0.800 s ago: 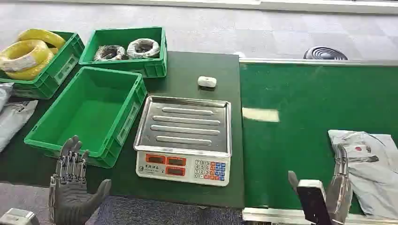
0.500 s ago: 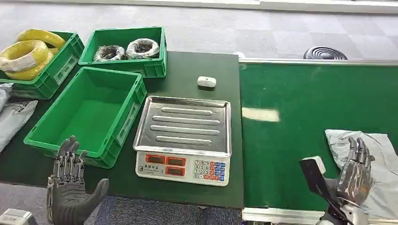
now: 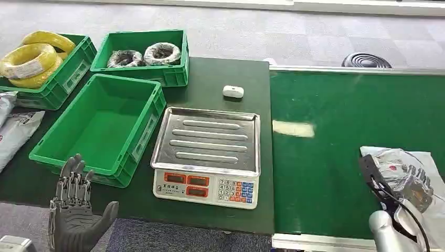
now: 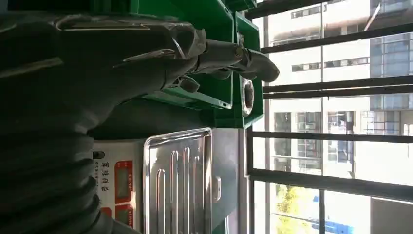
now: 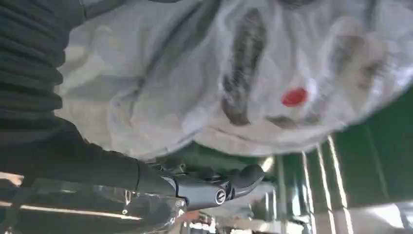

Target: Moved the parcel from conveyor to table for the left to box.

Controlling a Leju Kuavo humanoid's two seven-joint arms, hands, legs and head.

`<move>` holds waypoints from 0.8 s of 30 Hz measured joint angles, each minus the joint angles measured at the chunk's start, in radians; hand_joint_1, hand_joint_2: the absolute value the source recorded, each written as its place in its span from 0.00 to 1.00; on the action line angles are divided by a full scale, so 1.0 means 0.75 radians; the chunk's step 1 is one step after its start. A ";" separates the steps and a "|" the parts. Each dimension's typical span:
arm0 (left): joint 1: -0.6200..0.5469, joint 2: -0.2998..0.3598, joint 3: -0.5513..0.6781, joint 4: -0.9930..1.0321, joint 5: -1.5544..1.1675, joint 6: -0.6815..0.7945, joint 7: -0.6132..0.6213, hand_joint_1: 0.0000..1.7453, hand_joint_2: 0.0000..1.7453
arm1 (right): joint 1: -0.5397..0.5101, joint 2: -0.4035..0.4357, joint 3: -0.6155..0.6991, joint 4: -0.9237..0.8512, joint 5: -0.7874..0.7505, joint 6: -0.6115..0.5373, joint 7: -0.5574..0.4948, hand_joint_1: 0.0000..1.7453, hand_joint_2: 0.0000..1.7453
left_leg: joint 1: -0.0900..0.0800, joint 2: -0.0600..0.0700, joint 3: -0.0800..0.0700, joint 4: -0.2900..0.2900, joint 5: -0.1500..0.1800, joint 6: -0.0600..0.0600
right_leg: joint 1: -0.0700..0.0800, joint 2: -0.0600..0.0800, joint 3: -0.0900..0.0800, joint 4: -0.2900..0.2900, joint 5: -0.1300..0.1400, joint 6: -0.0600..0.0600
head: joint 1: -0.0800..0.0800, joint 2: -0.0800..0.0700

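Observation:
The grey plastic parcel [image 3: 391, 160] lies crumpled at the near right of the green conveyor belt [image 3: 336, 115]; its red mark faces up [image 5: 293, 96]. My right hand [image 3: 417, 186] lies over the parcel's near part, fingers spread across its top. In the right wrist view the parcel [image 5: 219, 63] sits against the palm, and the thumb [image 5: 214, 187] stretches out apart from it with green belt showing between. My left hand [image 3: 73, 212] hangs with fingers spread and empty below the table's front edge, in front of the empty green crate [image 3: 152, 113]. The left hand [image 4: 122, 58] is near that crate's wall [image 4: 214, 19].
A steel-topped scale [image 3: 206, 139] stands on the dark table [image 3: 220, 73] between crate and belt. Behind it lies a small white object [image 3: 232, 91]. Two back crates hold yellow coils [image 3: 31, 60] and dark coils [image 3: 141, 55]. Grey bags [image 3: 16, 131] lie at the far left.
My right hand has swung to the right and forward, from beside the parcel to lying on top of it. The parcel has drifted slightly left. The left hand has stayed at the same height.

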 measured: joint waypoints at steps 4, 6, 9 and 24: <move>0.000 0.007 -0.013 0.000 -0.003 -0.005 0.005 0.00 1.00 | 0.011 -0.048 -0.020 0.117 -0.082 0.114 0.046 0.00 1.00 | 0.000 0.000 -0.001 0.000 0.000 0.000 | 0.000 0.000 -0.002 0.000 0.000 0.000 | -0.001 0.000; 0.002 0.012 -0.019 0.001 0.001 -0.003 0.005 0.00 1.00 | 0.007 -0.068 -0.029 0.143 -0.100 0.138 0.051 0.00 1.00 | 0.000 0.000 -0.001 0.000 0.000 0.000 | 0.000 0.000 -0.002 0.000 0.000 0.000 | -0.001 0.000; 0.006 0.018 -0.024 0.001 0.003 0.000 0.005 0.00 1.00 | 0.005 -0.088 -0.034 0.169 -0.105 0.149 0.053 0.00 1.00 | 0.000 -0.001 0.000 0.000 0.000 0.000 | 0.000 -0.001 0.000 -0.001 -0.001 0.001 | 0.000 0.000; 0.030 0.044 -0.054 0.008 0.014 0.047 -0.007 0.00 1.00 | 0.015 -0.142 -0.032 0.179 -0.170 0.042 0.042 1.00 1.00 | 0.000 -0.004 0.002 0.000 0.000 0.002 | 0.000 -0.004 0.008 -0.004 -0.001 0.002 | -0.001 0.000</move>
